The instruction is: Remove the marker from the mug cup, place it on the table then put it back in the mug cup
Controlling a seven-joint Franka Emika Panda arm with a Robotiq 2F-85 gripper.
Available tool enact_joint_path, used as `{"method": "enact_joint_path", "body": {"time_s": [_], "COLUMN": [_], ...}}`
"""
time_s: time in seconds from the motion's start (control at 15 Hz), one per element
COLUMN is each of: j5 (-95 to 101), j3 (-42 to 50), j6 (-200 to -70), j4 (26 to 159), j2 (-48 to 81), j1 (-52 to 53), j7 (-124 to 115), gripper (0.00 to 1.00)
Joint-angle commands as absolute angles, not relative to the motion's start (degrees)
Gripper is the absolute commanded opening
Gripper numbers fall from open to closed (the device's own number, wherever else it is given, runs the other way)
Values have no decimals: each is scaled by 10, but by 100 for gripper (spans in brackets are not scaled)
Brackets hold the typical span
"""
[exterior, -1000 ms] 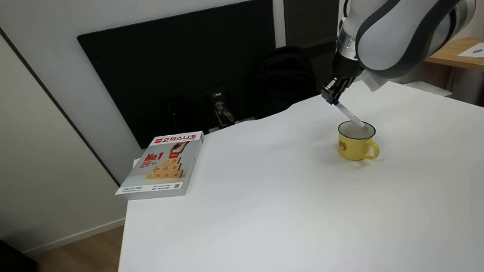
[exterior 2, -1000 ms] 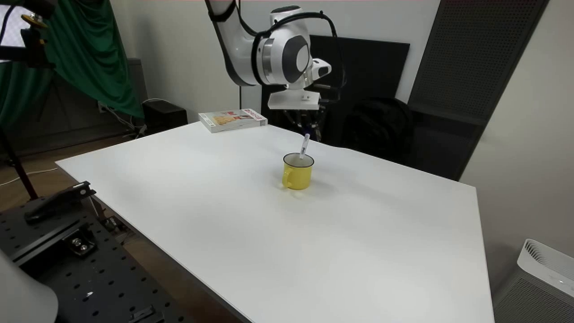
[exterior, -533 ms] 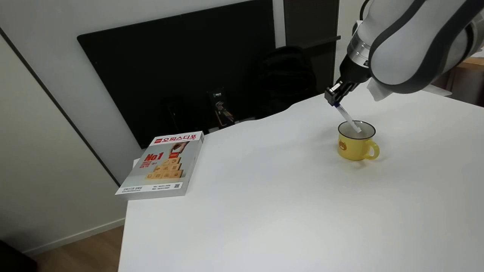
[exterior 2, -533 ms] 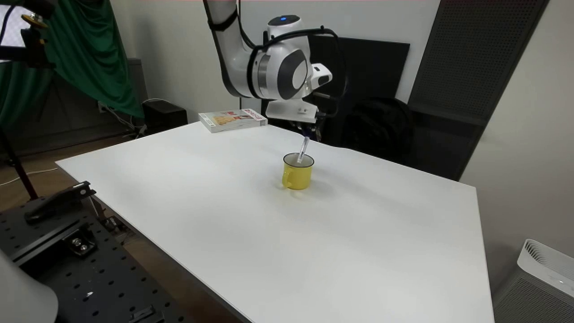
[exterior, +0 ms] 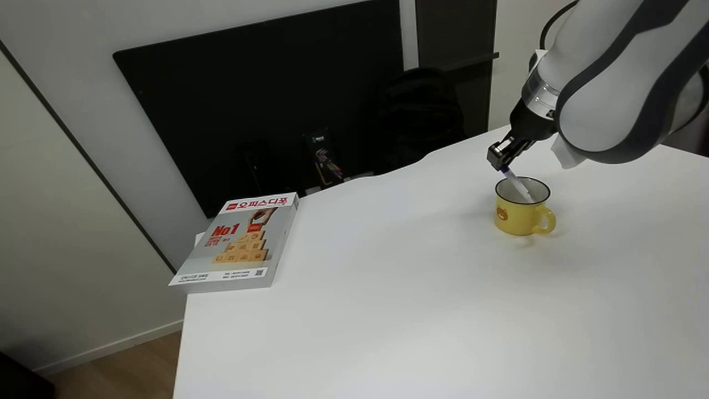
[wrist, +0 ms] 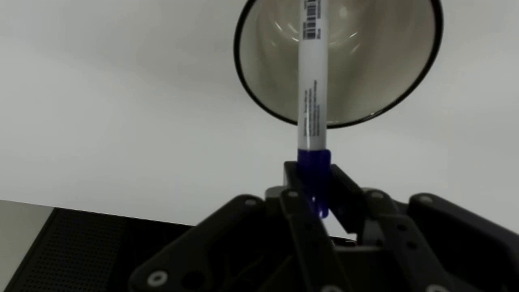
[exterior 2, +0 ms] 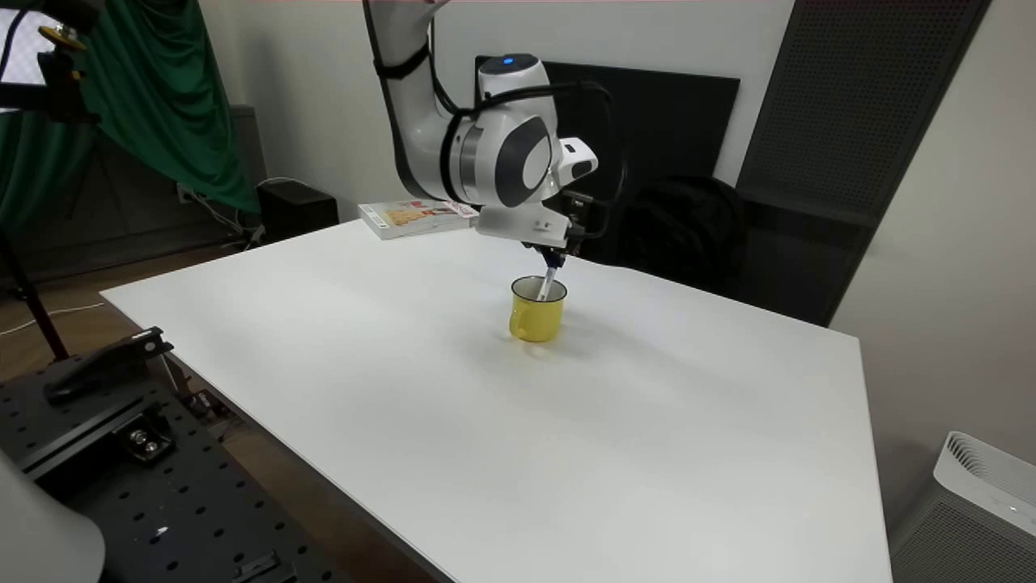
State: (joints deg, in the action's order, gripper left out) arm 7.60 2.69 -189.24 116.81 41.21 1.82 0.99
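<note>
Marker, obs. remotely by me: tilted, lower part inside mouth of yellow mug, which stands upright on white table. Gripper: I have fingers pinching marker's blue end, one each side, just outside & above rim.

Wrist cam only gives me barcode & small print on marker's white body. Orange bear face on mug wall shows in an exterior view only. Mug handle is visible in both exterior views; wrist cam has just mug interior & dark rim. Book, well apart from mug, is seen whole in an exterior view; arm masks a bit of one end in an exterior view. Vented white unit, cropped at frame edge, appears in an exterior view only.

Vis. defects: small print too soft to read. Wrist cam crops mug & marker at top edge, so marker's lower end is out of frame. White plate on arm screens most of gripper in an exterior view. Arm cut off at top, both exterior views. Can't tell if marker tip touches mug floor or wall, or if body bears on rim.
</note>
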Motion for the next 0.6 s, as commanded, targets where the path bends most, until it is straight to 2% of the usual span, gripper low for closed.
{"method": "enact_joint_path", "body": {"time_s": [0.0, 0.13, 0.53], "j5": [47, 50, 64], "j3": [50, 59, 73], "j6": [-1895, -1871, -1796], "j4": [1211, 1205, 1198], "j2": [395, 397, 374], "j1": [41, 48, 68], "j7": [5, 7, 5], "gripper": [46, 51, 92]}}
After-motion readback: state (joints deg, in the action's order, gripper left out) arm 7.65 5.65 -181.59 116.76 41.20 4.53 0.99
